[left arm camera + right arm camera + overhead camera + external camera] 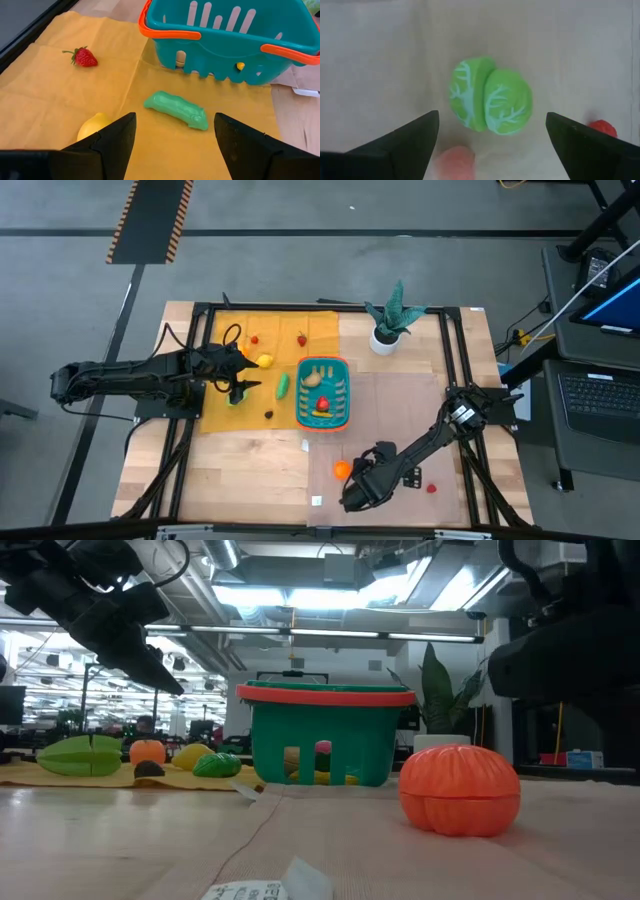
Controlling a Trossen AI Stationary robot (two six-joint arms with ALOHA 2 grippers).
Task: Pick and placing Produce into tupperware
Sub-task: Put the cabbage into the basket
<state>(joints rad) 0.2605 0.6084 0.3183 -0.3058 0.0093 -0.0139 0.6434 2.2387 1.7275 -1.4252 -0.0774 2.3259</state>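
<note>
Right wrist view: a light, rigid toy cabbage (490, 102) is framed between the right gripper (492, 145)'s spread fingers, best pinched across its 2 halves.

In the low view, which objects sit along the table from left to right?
Green star-shaped fruit → small orange fruit → yellow fruit → long green vegetable → teal basket → white plant pot behind → large orange pumpkin in front.
</note>
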